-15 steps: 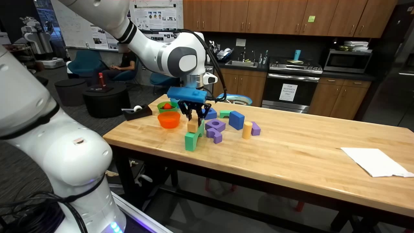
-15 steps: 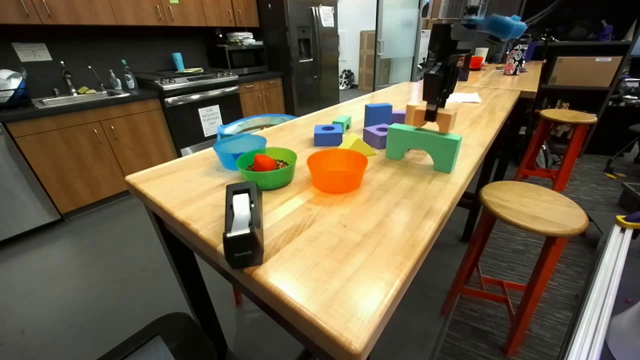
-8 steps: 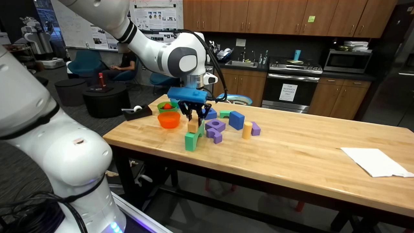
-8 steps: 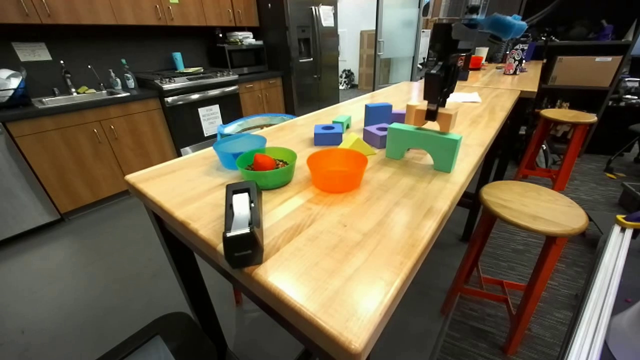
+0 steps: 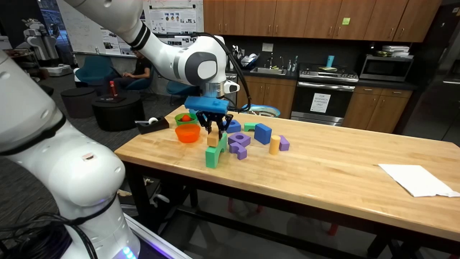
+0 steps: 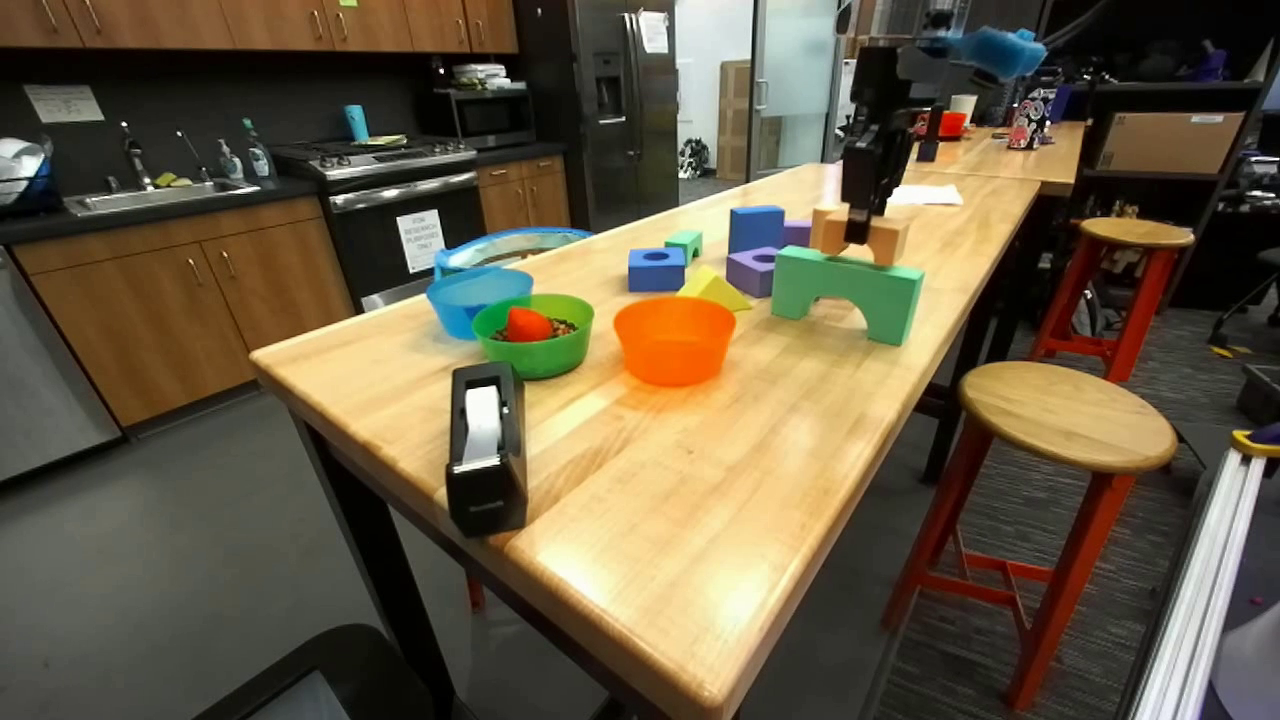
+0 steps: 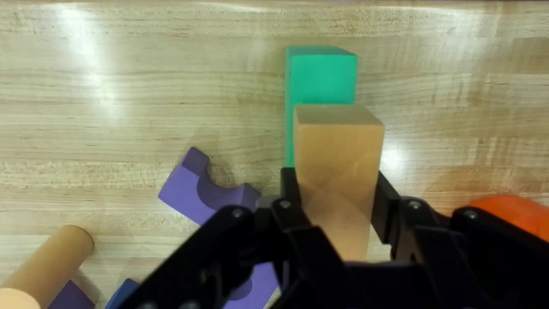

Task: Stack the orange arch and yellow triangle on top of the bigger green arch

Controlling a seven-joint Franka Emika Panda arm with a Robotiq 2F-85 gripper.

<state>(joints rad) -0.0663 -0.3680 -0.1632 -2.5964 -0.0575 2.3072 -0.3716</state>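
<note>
Over the bigger green arch (image 6: 845, 280), holding the orange arch (image 7: 338, 163) clamped in hand (image 7: 336, 185), parallel lengthwise; cannot confirm contact beneath.

Table (image 5: 323, 162) in all views (wrist's downward)

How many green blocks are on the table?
2: the bigger green arch, under the orange arch, and a small green block between the blue block with a hole and the taller blue block. More could be hidden.
</note>
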